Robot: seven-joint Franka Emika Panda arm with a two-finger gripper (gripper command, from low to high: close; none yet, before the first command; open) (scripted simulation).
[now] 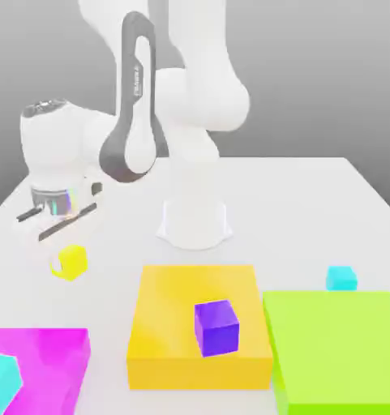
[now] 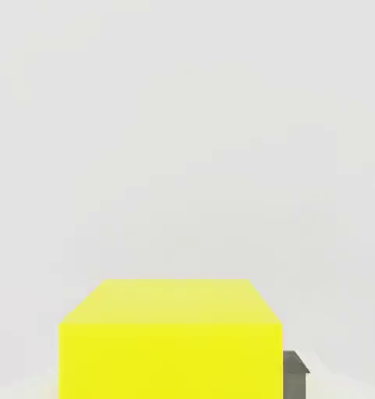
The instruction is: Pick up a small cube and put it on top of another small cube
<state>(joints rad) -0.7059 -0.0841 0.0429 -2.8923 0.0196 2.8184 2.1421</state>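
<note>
Near the exterior view's left edge of the white tabletop [image 1: 311, 194], the small plain bright-yellow cube [image 1: 70, 262] sits just below the pincer [image 1: 58, 212] of the white robot arm [image 1: 141, 105]; its lower face appears slightly clear of the surface. In the hand view the same cube [image 2: 171, 339] lies between the fingers, with one dark fingertip [image 2: 296, 372] pressed against its side. The pincer is clenched on the yellow cube.

Bare tabletop surrounds the cube on all sides. The arm's white base [image 1: 195, 219] stands well apart toward the exterior view's right. Nearer the camera lie three flat slabs: a magenta slab [image 1: 48, 352] carrying a cyan cube [image 1: 2, 381] at its corner, an orange-yellow slab [image 1: 169, 324] carrying a purple cube [image 1: 216, 327], and a lime-green slab [image 1: 340, 348]. A second, small cyan cube [image 1: 340, 278] rests on the tabletop just beyond the green slab's far edge. Narrow lanes of bare surface separate the slabs.
</note>
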